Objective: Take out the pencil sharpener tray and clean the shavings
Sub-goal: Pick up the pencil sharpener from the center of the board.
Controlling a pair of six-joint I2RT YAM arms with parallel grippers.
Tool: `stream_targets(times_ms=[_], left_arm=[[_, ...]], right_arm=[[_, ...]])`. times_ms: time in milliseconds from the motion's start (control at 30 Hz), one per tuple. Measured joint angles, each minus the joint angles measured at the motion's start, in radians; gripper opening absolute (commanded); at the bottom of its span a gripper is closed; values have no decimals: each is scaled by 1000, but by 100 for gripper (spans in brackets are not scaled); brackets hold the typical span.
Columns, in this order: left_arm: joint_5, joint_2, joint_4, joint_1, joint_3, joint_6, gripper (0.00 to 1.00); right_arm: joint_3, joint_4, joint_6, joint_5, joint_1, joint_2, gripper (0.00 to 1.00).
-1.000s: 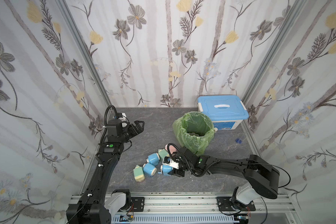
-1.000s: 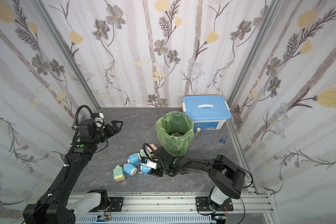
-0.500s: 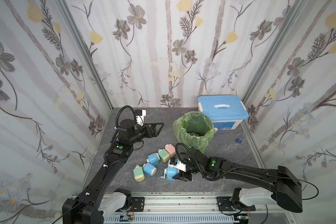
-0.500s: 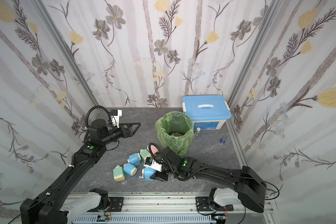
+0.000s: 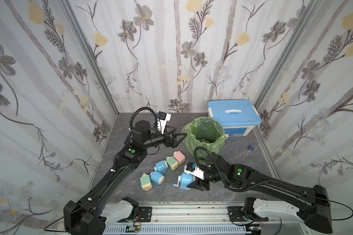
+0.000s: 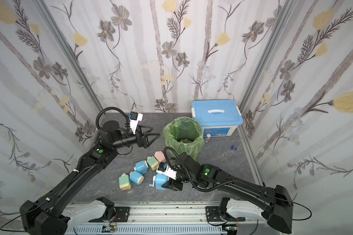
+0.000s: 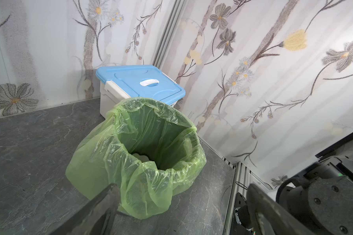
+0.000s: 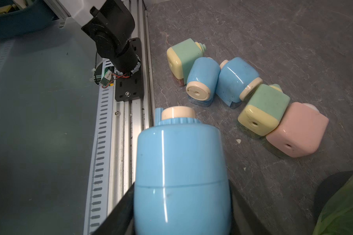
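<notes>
Step judged in hand: pick-up of one sharpener, tray not yet pulled. The right claw (image 8: pixel 180 191) is clenched on a blue pencil sharpener (image 8: pixel 179 162), gripped by its sides, crank end pointing away from the claw. Its tray is not made out in any view and is judged to be seated in the base; whether the body is clear of the table (image 5: pixel 243 162) cannot be told.

Just beyond the right claw's tip, five more sharpeners are lying in a loose row: green-and-yellow (image 5: pixel 146 182), blue (image 5: pixel 157 177), blue (image 5: pixel 161 165), green (image 5: pixel 172 162), pink (image 5: pixel 179 157). Clear trays are seen at some of their bases. A few pale shavings (image 8: pixel 238 141) are scattered on the table between the claw and the pink one.

Farther off, the left claw (image 5: pixel 180 131) is spread wide and empty, held in the air just beside the bin rim.

Next move, as judged: the held sharpener is to be carried to the bin and the tray end presented to the left claw, so a steady hold and a narrow pinch on the drawer are called for.

Past the left claw, the bin (image 5: pixel 192 142) is lined with a green bag; something pale is lying at its bottom, not identifiable. Behind it, the blue-lidded storage box (image 5: pixel 232 114) is closed, contents hidden.
</notes>
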Motion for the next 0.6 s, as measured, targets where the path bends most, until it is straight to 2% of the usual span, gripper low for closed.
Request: stream_targets(times_ms=[233, 600], left_arm=[[6, 31, -83, -16, 50, 83, 100], [39, 53, -168, -66, 63, 179, 100]], right_arm=[[-28, -18, 18, 5, -10, -103, 47], [-6, -67, 21, -3, -56, -121, 47]])
